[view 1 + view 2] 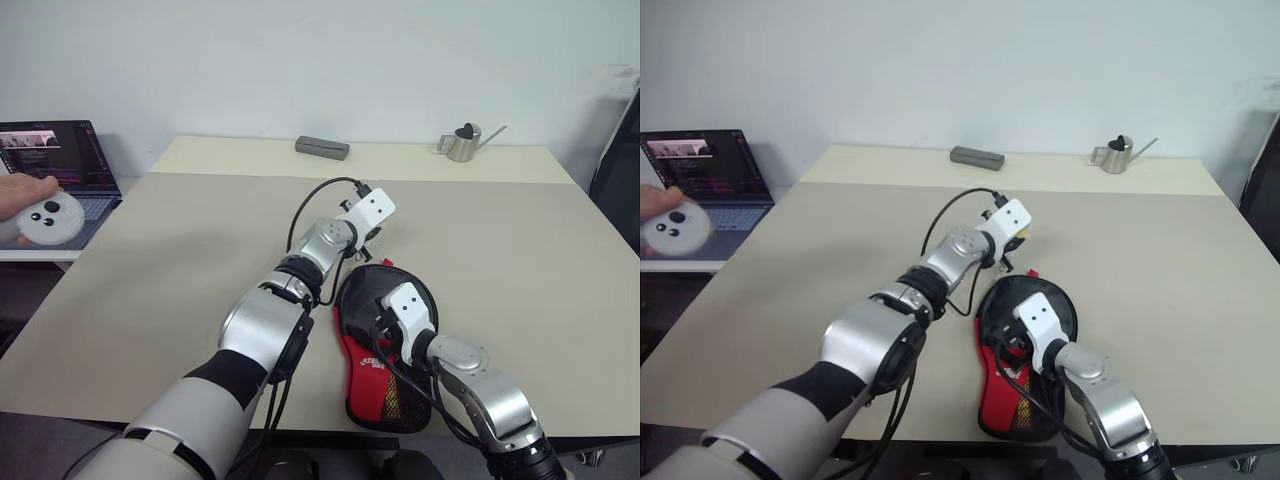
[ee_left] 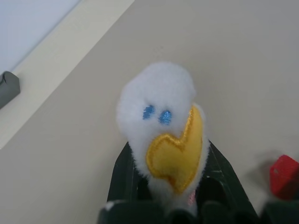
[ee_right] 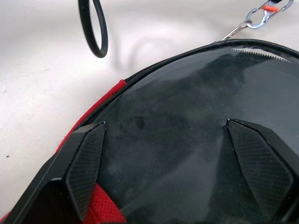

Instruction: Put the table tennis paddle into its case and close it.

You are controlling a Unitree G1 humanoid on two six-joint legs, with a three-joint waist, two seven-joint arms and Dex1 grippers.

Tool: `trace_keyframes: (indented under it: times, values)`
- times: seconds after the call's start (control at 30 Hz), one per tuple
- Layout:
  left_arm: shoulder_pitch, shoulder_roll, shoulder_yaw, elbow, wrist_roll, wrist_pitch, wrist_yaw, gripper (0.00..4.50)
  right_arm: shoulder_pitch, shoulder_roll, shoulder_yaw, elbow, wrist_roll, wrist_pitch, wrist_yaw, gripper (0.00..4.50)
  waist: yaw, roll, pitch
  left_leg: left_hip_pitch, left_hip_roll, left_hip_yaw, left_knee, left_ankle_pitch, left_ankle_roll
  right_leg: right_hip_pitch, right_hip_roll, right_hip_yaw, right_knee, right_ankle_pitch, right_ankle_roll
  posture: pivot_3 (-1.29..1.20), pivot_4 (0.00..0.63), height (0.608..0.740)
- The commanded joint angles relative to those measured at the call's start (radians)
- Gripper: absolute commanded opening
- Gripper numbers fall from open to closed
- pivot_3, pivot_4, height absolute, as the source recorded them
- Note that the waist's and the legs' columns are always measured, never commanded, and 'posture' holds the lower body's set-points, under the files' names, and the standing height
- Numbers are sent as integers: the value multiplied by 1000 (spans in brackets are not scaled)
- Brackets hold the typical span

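Observation:
The case [image 1: 385, 380] lies near the table's front edge, its red panel with white lettering and its mesh pocket towards me. A smooth black round face [image 3: 187, 126], apparently the table tennis paddle's rubber, lies inside the zipper rim [image 3: 254, 53]; the handle is hidden. My right gripper [image 3: 173, 135] hangs open just above that face, fingers [image 3: 86, 163] wide apart and holding nothing. Just beyond the case's far end, my left gripper [image 2: 169, 154] is shut on the white-yellow plush charm [image 2: 163, 126]. The charm's chain and clip [image 3: 259, 16] run from the rim.
A grey oblong block [image 1: 322, 148] and a small metal watering can [image 1: 462, 143] stand at the table's far edge. Off the table's left side, a person's hand [image 1: 25, 192] holds a white controller [image 1: 50, 218] in front of a laptop [image 1: 70, 160]. A black cable loops over my left wrist [image 1: 320, 195].

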State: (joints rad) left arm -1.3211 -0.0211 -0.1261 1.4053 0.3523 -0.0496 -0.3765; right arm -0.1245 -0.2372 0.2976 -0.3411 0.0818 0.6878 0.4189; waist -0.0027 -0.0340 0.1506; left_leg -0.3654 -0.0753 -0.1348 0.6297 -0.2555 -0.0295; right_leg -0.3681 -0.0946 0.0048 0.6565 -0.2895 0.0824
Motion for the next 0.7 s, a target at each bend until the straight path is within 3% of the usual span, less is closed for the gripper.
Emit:
trace_keyframes:
  times: [0.03,0.27,0.63,0.7]
  values:
    - [-61,-17,-9,-25,20,-31,34,484,108,-17,60,117,7,153,3,4500,1,0,0,0,0,0,0,0,0,0,0,0,0,0,0,0,150,740]
    - [-6,-48,-45,-23,45,-32,-72,484,84,-6,53,144,5,144,-3,4500,0,0,0,0,0,0,0,0,0,0,0,0,0,0,1,0,150,740]
    - [52,-51,-55,-24,44,-17,-124,4434,67,-3,48,161,1,136,1,4500,-2,0,0,0,0,0,-1,0,0,0,0,0,0,0,1,0,150,740]
    - [53,-49,-39,-25,27,-15,-133,4474,60,-5,46,172,1,131,5,4500,-2,0,-1,0,0,0,-1,0,0,0,0,0,0,0,1,0,150,740]
